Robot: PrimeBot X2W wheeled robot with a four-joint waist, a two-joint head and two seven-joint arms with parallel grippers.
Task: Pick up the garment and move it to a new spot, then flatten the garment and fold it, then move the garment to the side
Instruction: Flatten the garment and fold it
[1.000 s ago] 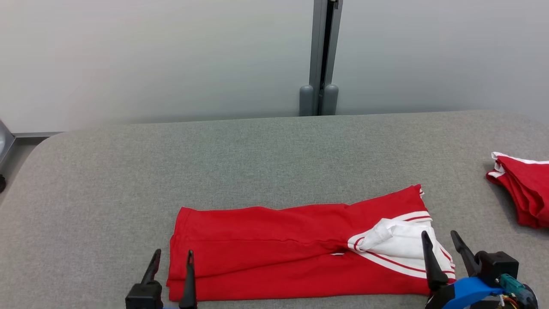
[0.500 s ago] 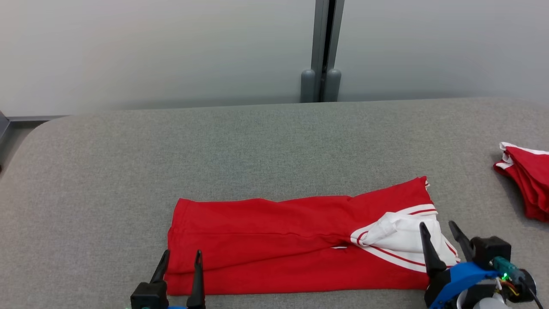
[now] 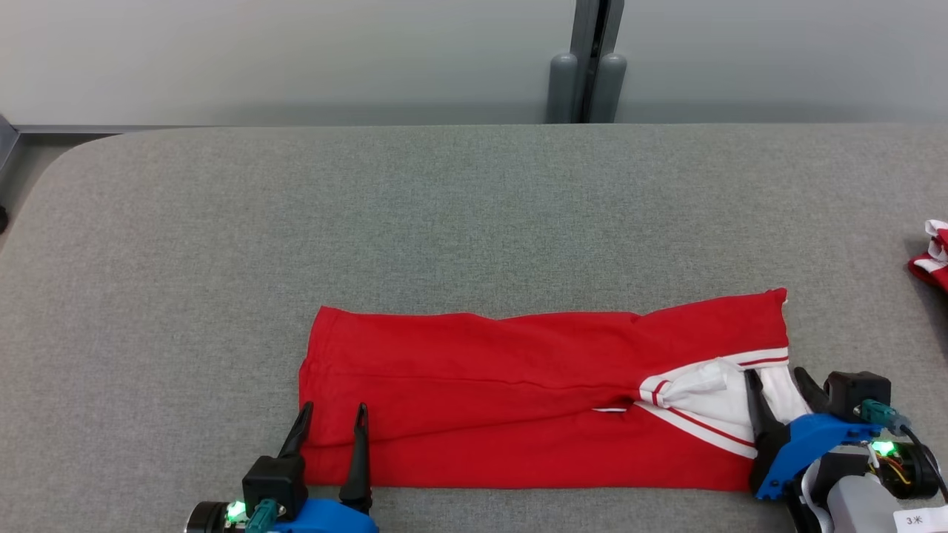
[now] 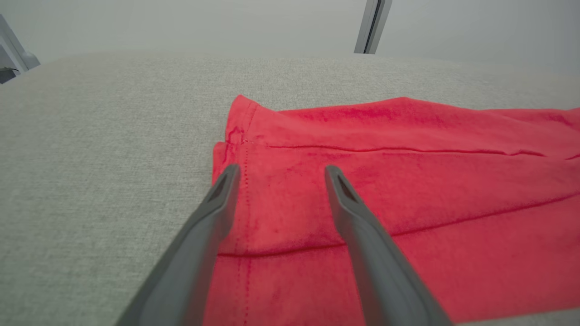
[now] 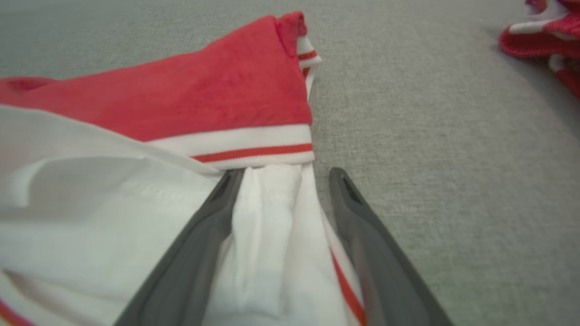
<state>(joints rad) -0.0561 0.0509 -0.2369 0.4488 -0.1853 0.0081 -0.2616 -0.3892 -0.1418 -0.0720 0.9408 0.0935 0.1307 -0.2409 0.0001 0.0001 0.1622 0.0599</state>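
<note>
The garment (image 3: 518,392) is red with a white, red-striped collar end. It lies folded into a long strip near the front of the grey table (image 3: 444,207). My left gripper (image 3: 333,414) is open over the strip's left end. In the left wrist view both of the left gripper's (image 4: 282,171) fingers lie over the red cloth (image 4: 408,181) beside the hem. At the white end, my right gripper (image 3: 775,376) is open. The right wrist view shows white cloth (image 5: 267,217) between the right gripper's (image 5: 285,174) fingers, and neither gripper pinches it.
Another red and white garment (image 3: 932,259) lies bunched at the table's right edge and appears as the red heap (image 5: 543,36) in the right wrist view. A grey post (image 3: 589,66) stands behind the table against the pale wall. Bare grey table stretches behind the strip.
The head camera has tilted down and shifted, so the whole picture has moved. My left gripper has crept a little further over the garment's left end. Both grippers stay open.
</note>
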